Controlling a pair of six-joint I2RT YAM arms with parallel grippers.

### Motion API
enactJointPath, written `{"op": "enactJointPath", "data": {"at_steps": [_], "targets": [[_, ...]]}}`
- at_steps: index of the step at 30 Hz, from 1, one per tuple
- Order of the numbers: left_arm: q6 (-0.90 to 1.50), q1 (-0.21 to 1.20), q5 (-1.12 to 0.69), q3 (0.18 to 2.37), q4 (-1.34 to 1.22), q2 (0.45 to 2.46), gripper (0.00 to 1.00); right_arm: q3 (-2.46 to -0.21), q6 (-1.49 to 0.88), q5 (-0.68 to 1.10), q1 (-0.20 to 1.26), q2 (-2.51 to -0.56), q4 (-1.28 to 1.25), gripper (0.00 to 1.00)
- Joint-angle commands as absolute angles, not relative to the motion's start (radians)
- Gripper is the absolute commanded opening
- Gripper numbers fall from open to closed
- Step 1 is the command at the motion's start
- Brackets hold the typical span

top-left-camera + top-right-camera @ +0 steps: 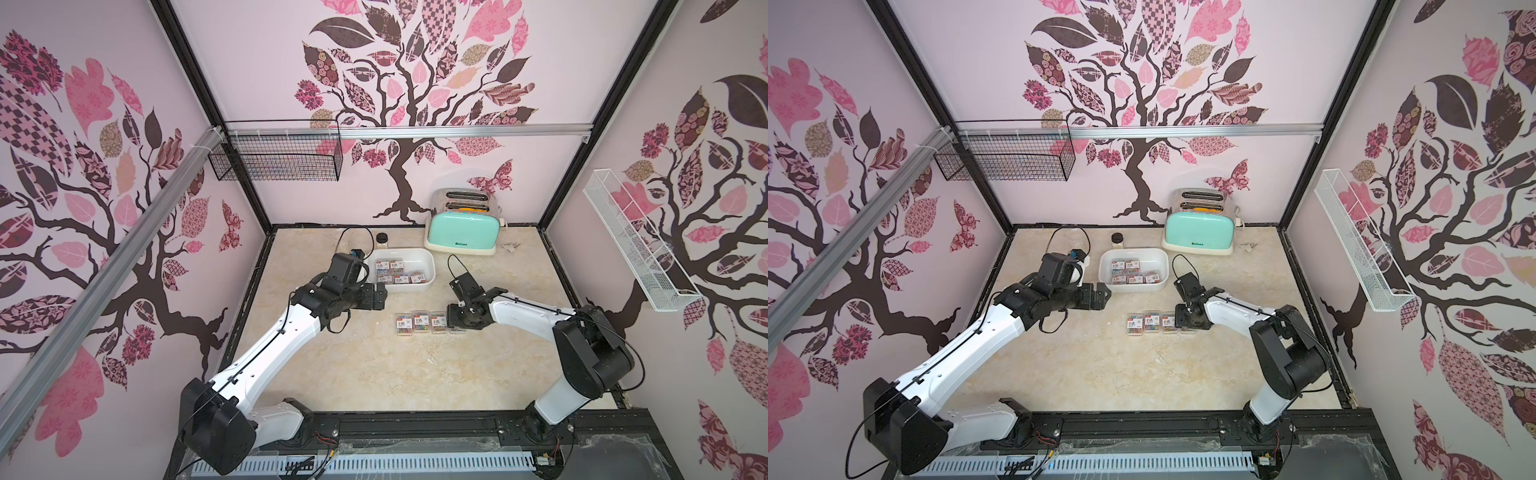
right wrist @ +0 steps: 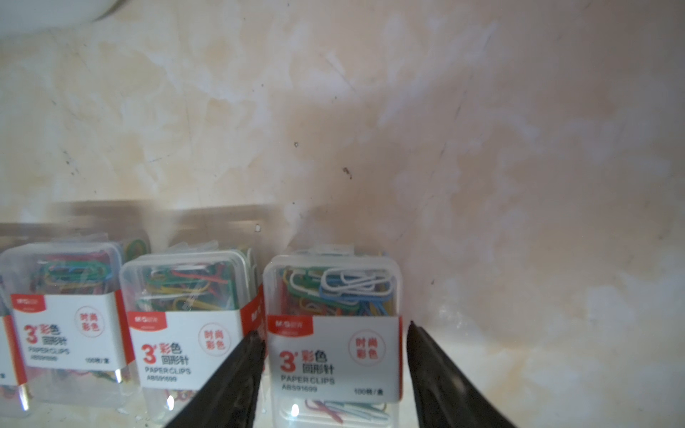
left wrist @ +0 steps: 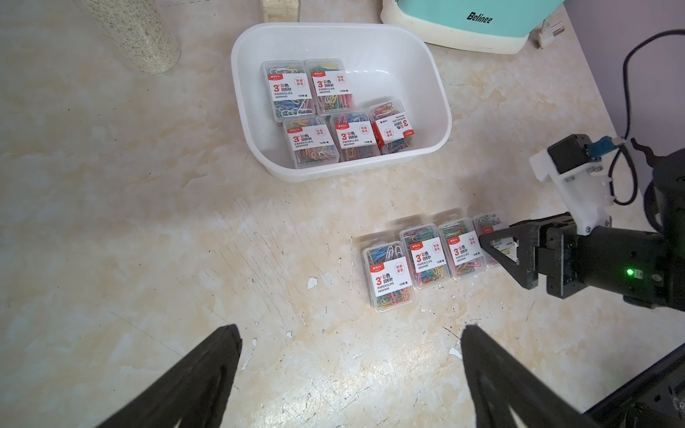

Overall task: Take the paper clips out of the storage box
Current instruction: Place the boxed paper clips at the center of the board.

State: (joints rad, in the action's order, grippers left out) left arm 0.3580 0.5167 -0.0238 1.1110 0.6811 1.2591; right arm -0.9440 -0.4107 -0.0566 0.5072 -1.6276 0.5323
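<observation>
The cases (image 2: 333, 333) bear labels reading "3 PAPER CLIPS ABS91699" beside Chinese characters. The toaster (image 3: 444, 11) carries the brand "Belinee".

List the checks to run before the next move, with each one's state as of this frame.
1. Right gripper free of the end case: jaws stand either side, seemingly just clear: ok.
2. End case resting on the table, in line with the row: ok.
3. Left gripper open and empty: ok.
4. Storage box emptied: five cases lie inside: not ok.
5. Finger room around those five, packed close together: cannot tell.
</observation>
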Motion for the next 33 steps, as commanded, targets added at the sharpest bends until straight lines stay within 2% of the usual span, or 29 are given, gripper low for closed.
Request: {"op": "enactJointPath", "data": {"at_steps": [1, 10, 18, 26, 31, 33], "targets": [[0.351, 0.512, -0.029, 1.114, 0.659, 1.266, 0.98, -0.998, -0.408, -0.083, 0.505, -1.581, 0.561, 0.65], [0.354, 0.512, -0.033, 1.121, 0.653, 1.268, 0.98, -1.06, -0.388, -0.104, 0.49, -1.541, 0.64, 0.64], [0.361, 0.513, -0.033, 1.117, 0.655, 1.267, 0.98, -1.071, -0.401, -0.126, 0.451, -1.563, 0.66, 0.52], [0.356, 0.512, -0.031, 1.133, 0.656, 1.274, 0.98, -1.058, -0.423, -0.108, 0.417, -1.605, 0.664, 0.52], [0.363, 0.512, -0.042, 1.181, 0.673, 1.345, 0.98, -1.08, -0.409, -0.077, 0.417, -1.603, 0.673, 0.52], [0.36, 0.512, -0.059, 1.212, 0.682, 1.392, 0.98, -1.105, -0.396, -0.055, 0.416, -1.597, 0.689, 0.55]]}}
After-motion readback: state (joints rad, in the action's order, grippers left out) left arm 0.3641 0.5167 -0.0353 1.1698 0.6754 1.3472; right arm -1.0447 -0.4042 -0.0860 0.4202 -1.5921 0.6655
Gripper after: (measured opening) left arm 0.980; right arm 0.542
